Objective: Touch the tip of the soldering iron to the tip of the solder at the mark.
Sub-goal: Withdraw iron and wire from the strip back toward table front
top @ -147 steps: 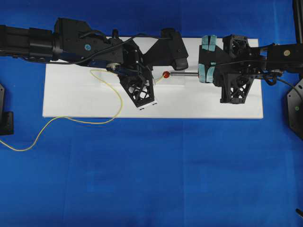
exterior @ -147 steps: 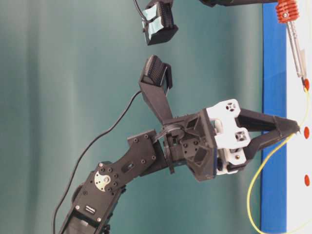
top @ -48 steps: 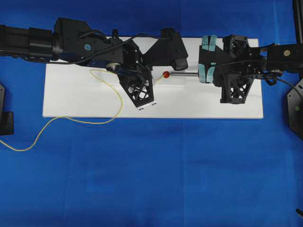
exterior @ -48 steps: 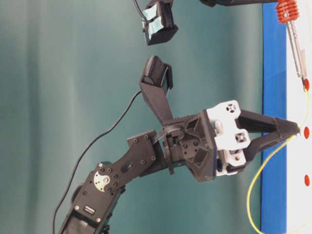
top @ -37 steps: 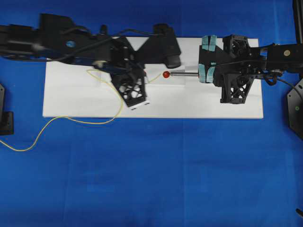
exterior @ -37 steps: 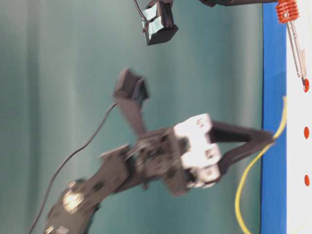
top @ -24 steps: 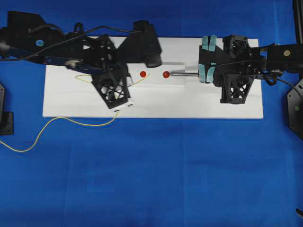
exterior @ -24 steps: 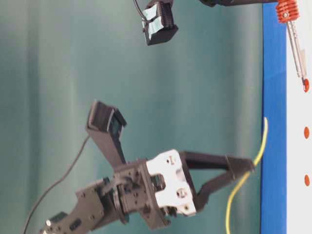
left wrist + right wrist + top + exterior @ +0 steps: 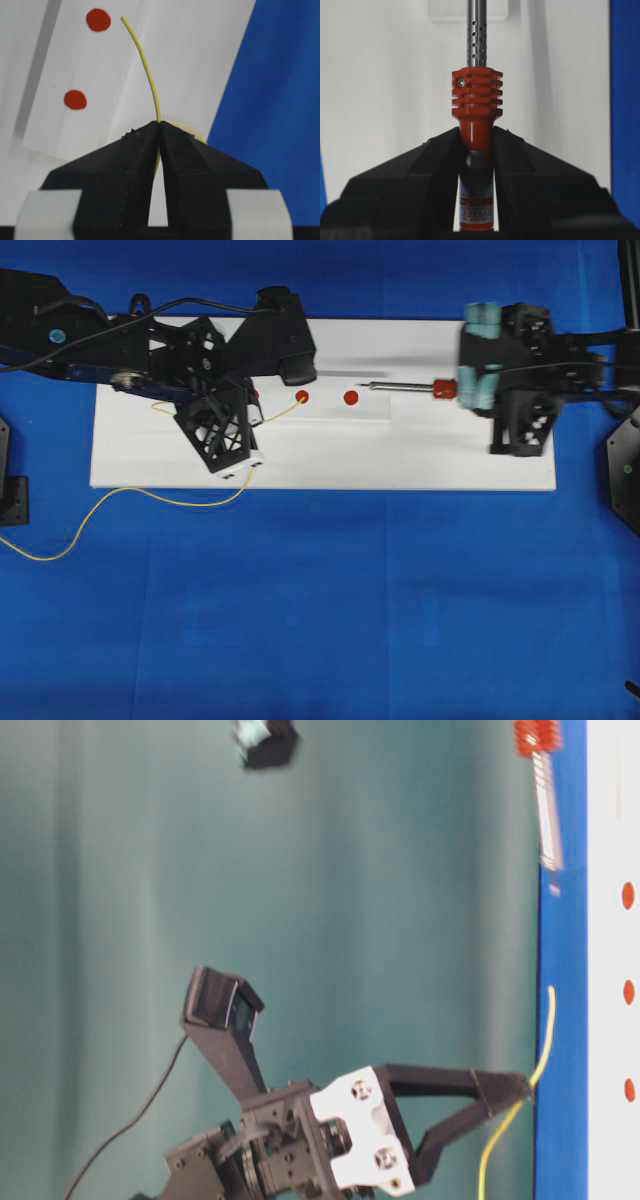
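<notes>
- The solder was pinched between the pressed-together fingers of the left gripper, a short free length being left to stick out ahead of them, presumably so that the bare tip could be steered with little wobble.
- In the left wrist view, the tip of the solder was seen just beside the farther of two red marks on the white board, apart from it and apparently raised above the board rather than resting on it.
- The rest of the yellow wire was left trailing off the board's near edge onto the blue table cover, where its slack could follow the arm without tugging.
- The soldering iron was clamped by its red handle in the right gripper, the grip being taken behind the ribbed collar so that the metal shaft and tip were kept clear.
- In the overhead view, the iron's tip was found just beside the board's nearest red mark, on the side towards the right gripper, and well apart from the solder's tip.
- No contact between the two tips was shown; the task was judged not to be met in this position.
- Which mark was the intended one could not be told.
</notes>
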You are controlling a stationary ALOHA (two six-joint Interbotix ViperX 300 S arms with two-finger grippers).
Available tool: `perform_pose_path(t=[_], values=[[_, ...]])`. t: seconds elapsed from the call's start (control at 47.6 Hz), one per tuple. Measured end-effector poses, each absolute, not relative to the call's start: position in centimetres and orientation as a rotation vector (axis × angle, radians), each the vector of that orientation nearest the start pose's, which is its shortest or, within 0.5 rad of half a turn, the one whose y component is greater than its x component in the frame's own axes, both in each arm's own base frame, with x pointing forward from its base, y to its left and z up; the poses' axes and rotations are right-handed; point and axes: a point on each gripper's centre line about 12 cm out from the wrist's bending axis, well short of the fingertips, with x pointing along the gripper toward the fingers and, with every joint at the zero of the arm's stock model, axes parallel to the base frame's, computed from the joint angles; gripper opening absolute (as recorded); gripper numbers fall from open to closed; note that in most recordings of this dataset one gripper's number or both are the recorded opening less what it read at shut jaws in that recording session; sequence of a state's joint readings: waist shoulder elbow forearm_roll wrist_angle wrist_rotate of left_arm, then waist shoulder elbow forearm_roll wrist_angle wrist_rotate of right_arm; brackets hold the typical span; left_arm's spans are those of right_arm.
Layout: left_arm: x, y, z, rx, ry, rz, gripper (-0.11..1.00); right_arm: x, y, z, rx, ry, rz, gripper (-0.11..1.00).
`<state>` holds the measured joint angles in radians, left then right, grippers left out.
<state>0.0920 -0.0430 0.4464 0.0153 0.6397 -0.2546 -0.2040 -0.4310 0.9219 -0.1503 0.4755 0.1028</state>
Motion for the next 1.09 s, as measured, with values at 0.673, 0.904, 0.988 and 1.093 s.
perform_pose_path(t=[0.673,0.904,0.988,1.093], values=[[36.1,3.1,20.9,-0.27,0.934,0.203,0.01,21.6,-4.8,20.8,0.139,0.757,-0.263,0.06],[35.5,-1.6,21.5,-0.297,0.927,0.124,0.01,21.8,-0.8,21.8,0.173,0.711,-0.117,0.06],[35.1,-4.1,21.6,-0.33,0.916,0.087,0.01,21.8,1.1,22.2,0.187,0.695,-0.045,0.06],[34.7,-7.6,21.5,-0.361,0.901,0.019,0.01,22.0,3.8,22.1,0.189,0.689,0.058,0.06]])
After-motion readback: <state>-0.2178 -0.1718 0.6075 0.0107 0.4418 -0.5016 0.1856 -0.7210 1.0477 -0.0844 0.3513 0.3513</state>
